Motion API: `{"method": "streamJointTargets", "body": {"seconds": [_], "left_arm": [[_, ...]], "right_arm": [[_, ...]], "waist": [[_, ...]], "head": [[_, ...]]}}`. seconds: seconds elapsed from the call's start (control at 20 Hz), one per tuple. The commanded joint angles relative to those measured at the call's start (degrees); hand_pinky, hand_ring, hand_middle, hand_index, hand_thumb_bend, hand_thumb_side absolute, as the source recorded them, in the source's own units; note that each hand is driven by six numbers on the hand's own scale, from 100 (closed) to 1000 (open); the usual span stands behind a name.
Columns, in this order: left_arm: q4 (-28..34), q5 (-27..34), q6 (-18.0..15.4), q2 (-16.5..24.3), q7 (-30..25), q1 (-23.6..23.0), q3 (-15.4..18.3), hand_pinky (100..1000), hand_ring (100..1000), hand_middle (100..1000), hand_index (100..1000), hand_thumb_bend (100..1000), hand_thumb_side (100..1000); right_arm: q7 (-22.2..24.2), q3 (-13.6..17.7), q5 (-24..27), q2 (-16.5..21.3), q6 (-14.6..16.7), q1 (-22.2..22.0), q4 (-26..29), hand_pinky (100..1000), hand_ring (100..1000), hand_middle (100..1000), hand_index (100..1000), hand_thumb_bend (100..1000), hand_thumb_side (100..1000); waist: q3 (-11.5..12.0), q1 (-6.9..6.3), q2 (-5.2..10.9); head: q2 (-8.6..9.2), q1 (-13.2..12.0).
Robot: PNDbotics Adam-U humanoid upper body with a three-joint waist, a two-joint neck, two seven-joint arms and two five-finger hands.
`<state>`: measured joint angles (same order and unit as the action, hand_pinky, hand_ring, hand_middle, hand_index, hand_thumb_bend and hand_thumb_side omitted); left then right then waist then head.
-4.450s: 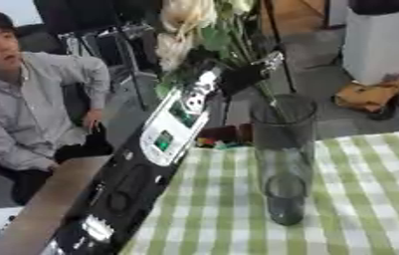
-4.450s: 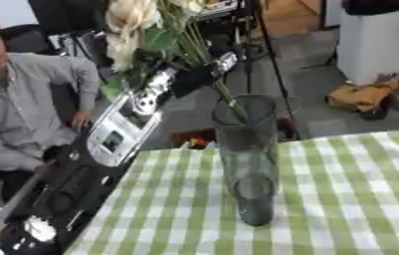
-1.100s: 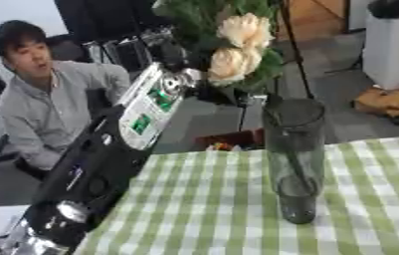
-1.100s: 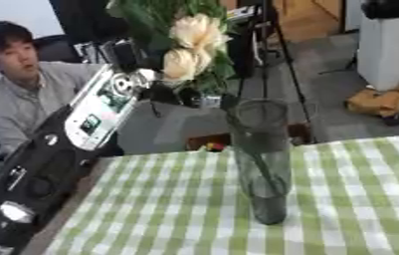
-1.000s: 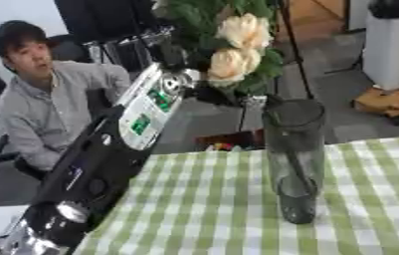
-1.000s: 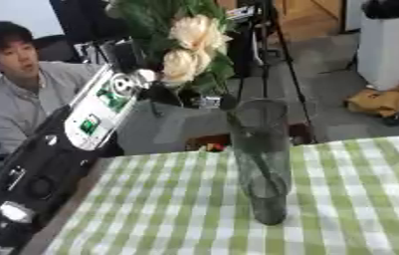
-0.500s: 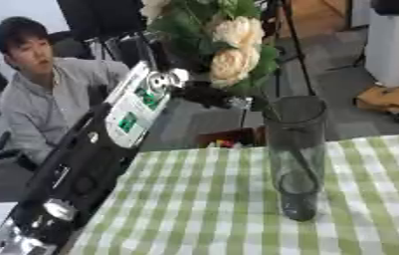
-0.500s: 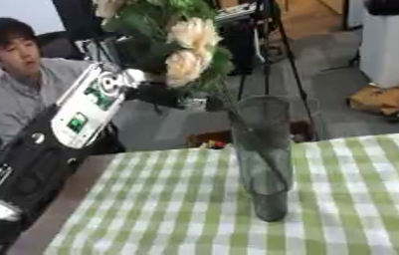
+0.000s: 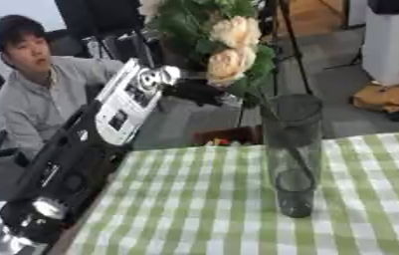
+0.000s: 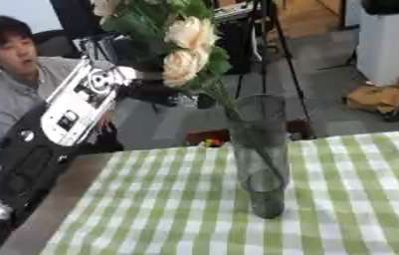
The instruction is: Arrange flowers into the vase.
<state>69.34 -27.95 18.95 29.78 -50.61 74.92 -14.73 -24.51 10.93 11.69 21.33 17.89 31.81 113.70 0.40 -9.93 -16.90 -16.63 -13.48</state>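
Checked tablecloth (image 9: 194, 199) open around vase (image 9: 292, 154), flower stems inside rim, left robot hand (image 9: 198, 92) open beside flowers (image 9: 224, 55)

Flowers standing in a glass vase on a checked cloth

The left hand (image 10: 163, 92), at the end of a black and silver arm coming from the near left, is open beside a bunch of cream flowers (image 10: 185, 47) with green leaves. Their stems run down to the right into the mouth of the tall clear vase (image 10: 261, 154), which stands upright on the green-and-white checked tablecloth (image 10: 167, 209).
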Motion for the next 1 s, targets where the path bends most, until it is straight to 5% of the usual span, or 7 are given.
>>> {"method": "streamJointTargets", "body": {"seconds": [0.05, 1.0], "left_arm": [[0.5, 0.4, 1.3, 2.6, -1.4, 0.5, -0.1, 877, 989, 1000, 1000, 568, 829], [4.4, 4.3, 0.1, 9.3, -1.4, -7.2, -2.1, 888, 986, 1000, 1000, 577, 829]], "right_arm": [[-0.1, 0.1, -0.7, 0.3, 0.1, 0.7, 0.9, 735, 809, 808, 825, 100, 1000], [-1.2, 0.0, -1.3, 0.2, 0.6, 1.0, 0.9, 731, 808, 808, 825, 100, 1000]], "waist": [[0.4, 0.61, 1.68], [2.2, 2.27, 3.38]], "head": [[-0.62, 0.2], [-3.76, 0.5]]}}
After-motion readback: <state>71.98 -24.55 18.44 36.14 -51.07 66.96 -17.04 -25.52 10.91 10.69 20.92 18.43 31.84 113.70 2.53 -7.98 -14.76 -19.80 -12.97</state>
